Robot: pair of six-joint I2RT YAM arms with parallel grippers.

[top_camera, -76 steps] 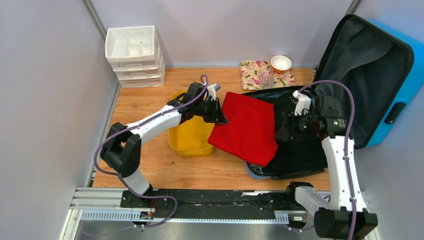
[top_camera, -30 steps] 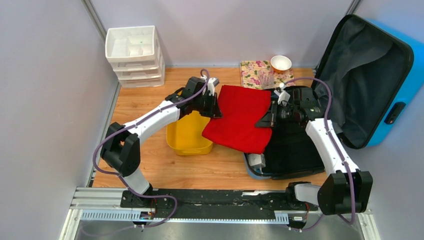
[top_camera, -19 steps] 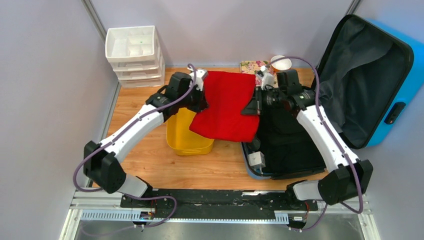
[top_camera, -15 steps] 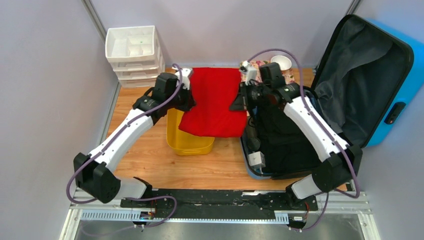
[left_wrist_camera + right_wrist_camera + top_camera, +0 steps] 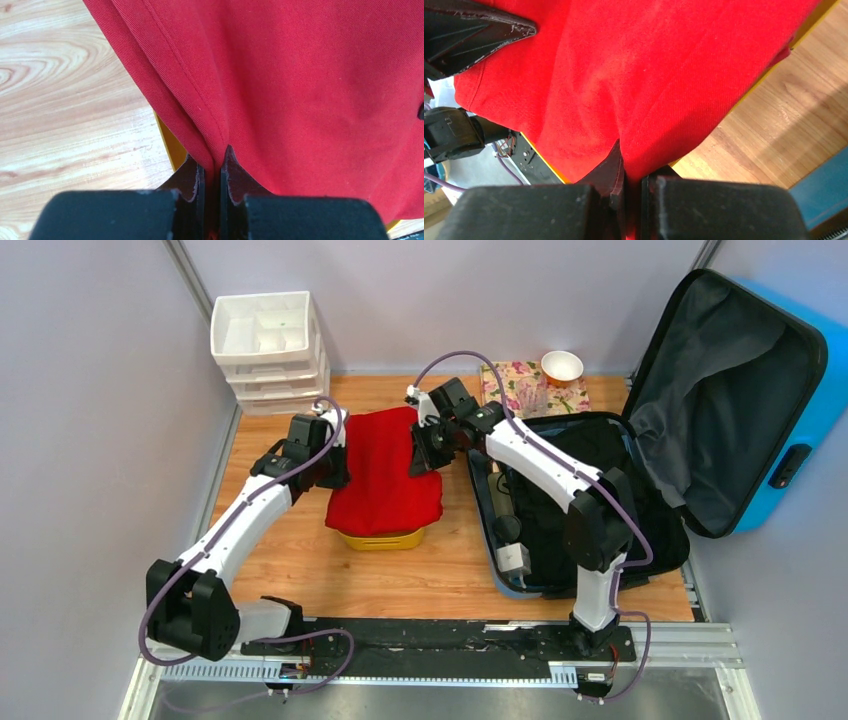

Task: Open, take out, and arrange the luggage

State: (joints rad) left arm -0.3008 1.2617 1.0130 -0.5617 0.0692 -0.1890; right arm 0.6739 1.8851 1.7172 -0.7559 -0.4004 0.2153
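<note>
Top: luggage (image 5: 740, 390) open, frame right. Cloth (image 5: 383, 468) centre-left over tub (image 5: 380, 538), long axis top-to-bottom, slung between left end effector (image 5: 333, 460) and right end effector (image 5: 420, 453); both equally near.
L wrist: left end effector clamped on cloth edge, surface (image 5: 60, 100) at left.
R wrist: right end effector clamped on opposite edge, tub rim beneath.

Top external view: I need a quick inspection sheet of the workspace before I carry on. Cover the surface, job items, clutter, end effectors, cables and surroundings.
Surface: wooden table, no spills seen.
Job's things: luggage open at the right, lid standing up, dark contents in the base; red cloth held over the yellow tub.
Clutter: white drawer unit back left; floral tray and bowl at the back.
End effectors: left end effector and right end effector each shut on the red cloth.
Cables: purple cable loops along both arms, no snag seen.
Surroundings: grey walls; nothing else seen.
</note>
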